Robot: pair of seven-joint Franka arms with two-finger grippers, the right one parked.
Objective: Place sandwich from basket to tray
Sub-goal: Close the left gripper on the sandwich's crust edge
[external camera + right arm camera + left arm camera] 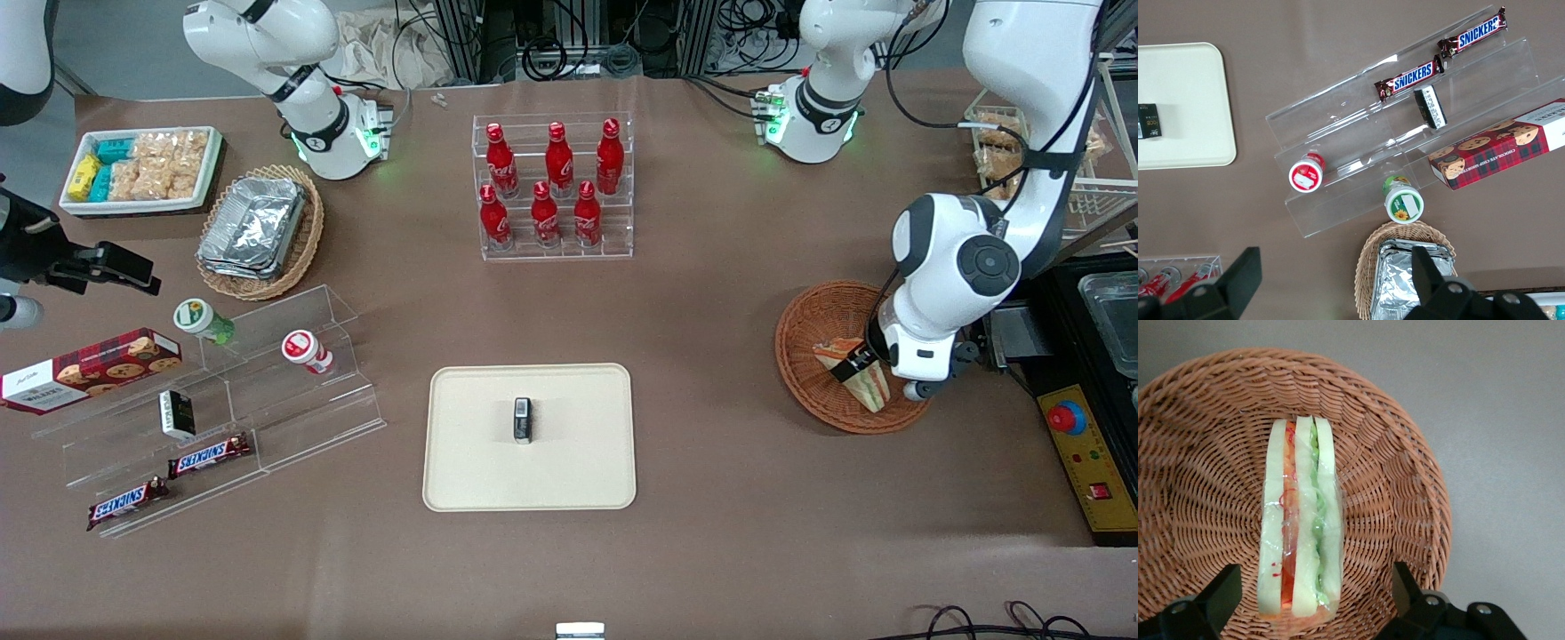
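In the front view, the working arm reaches down over the brown basket (813,356) toward its end of the table. The gripper (861,363) is above the basket, over the sandwich (864,380), which lies about in the middle of the basket. The tray (480,462) sits in the middle of the table, well apart from the basket. A small black box (523,420) stands on it, but no sandwich is there yet. In the left wrist view, the sandwich (1298,527) lies on the woven bottom of the basket (1198,453), with its orange and green layers facing up. The two fingers (1221,590) are spread wide, one on each side of the sandwich, and neither one touches it. So I think the grab has not happened yet. What is left is to go down, close on the sandwich, lift it out, carry it over and set it down on the tray. In the right wrist view, a corner of the tray (1185,140) shows with the black box (1148,120) on it, and clear shelves (1405,133) with candy bars (1408,77) are nearby.
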